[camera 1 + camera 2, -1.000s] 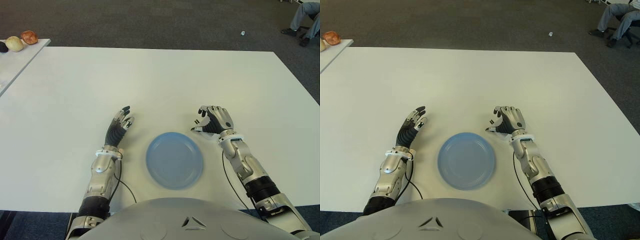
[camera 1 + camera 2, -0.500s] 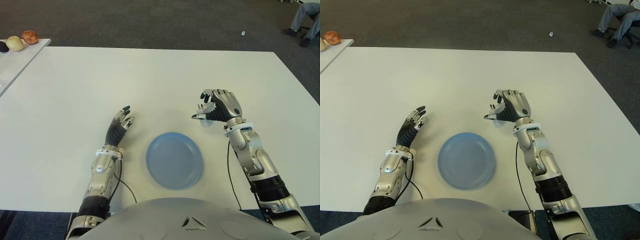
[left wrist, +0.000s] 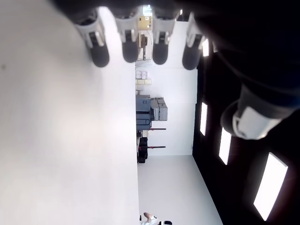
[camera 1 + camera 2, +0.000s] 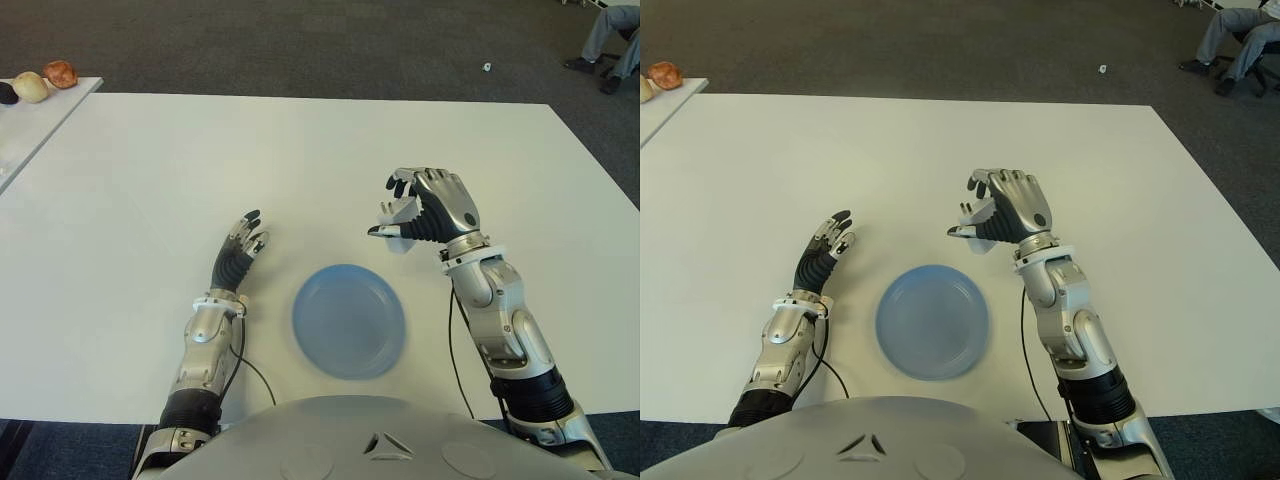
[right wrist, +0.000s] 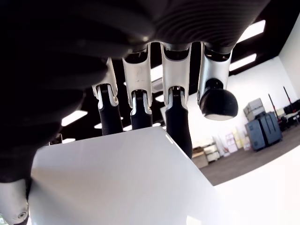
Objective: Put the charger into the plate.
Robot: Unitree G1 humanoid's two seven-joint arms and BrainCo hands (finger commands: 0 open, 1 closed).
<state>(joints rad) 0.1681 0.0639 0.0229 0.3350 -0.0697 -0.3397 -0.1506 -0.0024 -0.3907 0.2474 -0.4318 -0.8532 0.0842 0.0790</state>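
Note:
A round blue plate (image 4: 349,320) lies on the white table (image 4: 300,150) close to my body. My right hand (image 4: 405,218) hovers above the table just beyond the plate's right rim, its fingers curled on a small white charger (image 4: 398,240). In the right wrist view the charger (image 5: 117,178) is a white block pressed under the fingers (image 5: 179,117). My left hand (image 4: 243,245) shows to the left of the plate, fingers straight and holding nothing.
A second white table (image 4: 25,125) at the far left carries a few round objects (image 4: 45,80). Dark carpet lies beyond the table, with a small white scrap (image 4: 485,67) on it. A seated person's legs (image 4: 605,40) show at the top right.
My right hand has risen off the table with the charger in it and shifted slightly left, toward the plate's far rim. The left hand has stayed still.

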